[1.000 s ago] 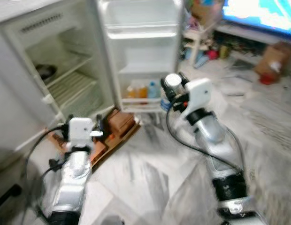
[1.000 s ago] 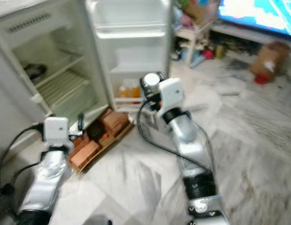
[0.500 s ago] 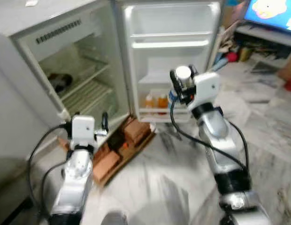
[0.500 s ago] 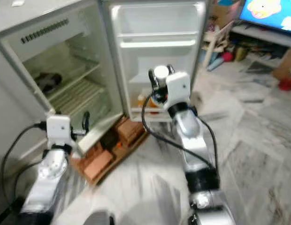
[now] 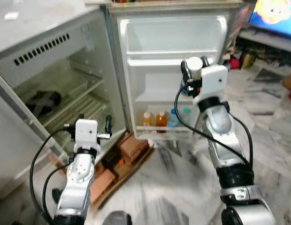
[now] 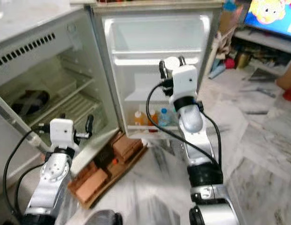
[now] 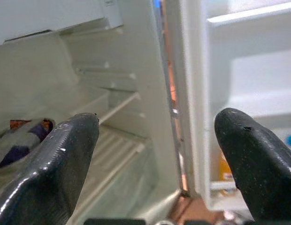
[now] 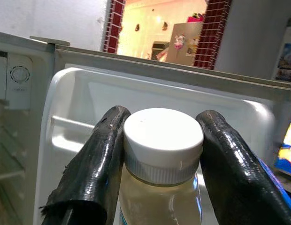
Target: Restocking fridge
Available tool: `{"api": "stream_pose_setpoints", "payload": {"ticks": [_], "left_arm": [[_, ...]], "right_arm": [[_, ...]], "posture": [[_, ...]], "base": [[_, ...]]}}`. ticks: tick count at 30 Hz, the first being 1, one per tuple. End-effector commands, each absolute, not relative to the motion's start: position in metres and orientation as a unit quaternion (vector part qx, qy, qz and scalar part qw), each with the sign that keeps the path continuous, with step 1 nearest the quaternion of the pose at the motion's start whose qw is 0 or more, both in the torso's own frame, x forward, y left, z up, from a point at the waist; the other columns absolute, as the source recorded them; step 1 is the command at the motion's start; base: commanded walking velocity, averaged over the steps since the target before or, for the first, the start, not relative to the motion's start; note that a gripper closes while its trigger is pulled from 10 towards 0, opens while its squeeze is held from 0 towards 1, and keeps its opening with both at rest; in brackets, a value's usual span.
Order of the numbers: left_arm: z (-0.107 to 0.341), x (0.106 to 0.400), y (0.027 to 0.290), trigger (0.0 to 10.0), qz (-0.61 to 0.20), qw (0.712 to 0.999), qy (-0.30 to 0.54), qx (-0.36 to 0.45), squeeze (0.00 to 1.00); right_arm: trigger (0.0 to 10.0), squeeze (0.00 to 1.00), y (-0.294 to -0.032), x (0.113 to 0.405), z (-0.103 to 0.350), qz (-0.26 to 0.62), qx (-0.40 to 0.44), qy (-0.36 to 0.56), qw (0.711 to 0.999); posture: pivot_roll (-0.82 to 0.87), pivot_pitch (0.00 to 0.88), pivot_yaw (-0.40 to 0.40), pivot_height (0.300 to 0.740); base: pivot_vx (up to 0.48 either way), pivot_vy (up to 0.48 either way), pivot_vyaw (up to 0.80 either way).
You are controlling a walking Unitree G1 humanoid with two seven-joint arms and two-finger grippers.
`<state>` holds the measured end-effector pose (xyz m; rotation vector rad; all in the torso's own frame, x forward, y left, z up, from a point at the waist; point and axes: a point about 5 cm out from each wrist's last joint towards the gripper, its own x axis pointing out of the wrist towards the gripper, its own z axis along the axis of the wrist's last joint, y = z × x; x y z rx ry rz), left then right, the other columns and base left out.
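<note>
Marble floor [image 5: 183,187] spreads below an open fridge [image 5: 56,89], its door [image 5: 176,47] swung wide toward the robot. At the centre of things is the bottle [image 8: 160,187], white-capped and filled with pale liquid, clamped at the neck between the two black fingers of the right gripper [image 8: 159,154]. That gripper holds it upright and raised in front of the door's middle shelf [image 5: 159,96], near it but not yet over it. Lower down, the bottom door rack [image 5: 162,131] already carries a row of small bottles [image 5: 160,119], orange and blue. Inside the cabinet, wire shelves [image 5: 72,110] hold a dark bundle [image 5: 42,101]. Bricks on a board [image 5: 122,154] lie at the fridge's foot.

The left gripper [image 7: 155,145] hangs low by the cabinet opening, fingers spread wide and holding nothing.

This looks like the carrying-in step: bottle in hand, placement pending. Next, I judge, the right arm must reach forward, bring the bottle's base over a door shelf and set it down upright before letting go.
</note>
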<state>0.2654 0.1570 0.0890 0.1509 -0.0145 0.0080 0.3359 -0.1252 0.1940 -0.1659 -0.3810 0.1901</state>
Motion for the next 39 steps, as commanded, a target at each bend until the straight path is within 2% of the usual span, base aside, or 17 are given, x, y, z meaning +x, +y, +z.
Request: {"api": "stream_pose_setpoints", "payload": {"ticks": [1,8,22,25,33,39], "left_arm": [[0.09,0.265,0.163,10.0,0.012,0.997,-0.008,0.078,0.0],[0.093,0.266,0.164,10.0,0.016,0.998,-0.012,0.067,0.0],[0.093,0.266,0.164,10.0,0.029,0.998,-0.004,0.047,0.0],[0.093,0.267,0.164,10.0,0.026,0.998,-0.005,0.049,0.0],[0.095,0.267,0.162,10.0,0.023,0.999,-0.009,0.048,0.0],[0.098,0.268,0.159,10.0,0.01,0.998,-0.019,0.059,0.0]], "right_arm": [[10.0,0.0,-0.112,0.337,0.205,0.111,-0.078,-0.212,0.968],[10.0,0.0,-0.11,0.337,0.21,0.111,-0.084,-0.23,0.963],[10.0,0.0,-0.092,0.332,0.235,0.166,-0.103,-0.289,0.937],[10.0,0.0,-0.092,0.332,0.236,0.167,-0.103,-0.29,0.937],[10.0,0.0,-0.096,0.332,0.23,0.163,-0.102,-0.279,0.941],[10.0,0.0,-0.098,0.332,0.227,0.153,-0.104,-0.275,0.943]], "posture": [[0.13,0.03,0.013,0.74],[0.13,0.03,0.015,0.74],[0.14,0.033,0.017,0.74],[0.14,0.033,0.017,0.74],[0.13,0.031,0.018,0.74],[0.14,0.034,0.021,0.74]], "base": [[0.48,0.0,-0.8],[0.471,0.0,-0.6],[0.0,0.0,0.0],[0.0,0.0,0.0],[0.0,0.382,0.0],[0.0,0.0,0.0]]}}
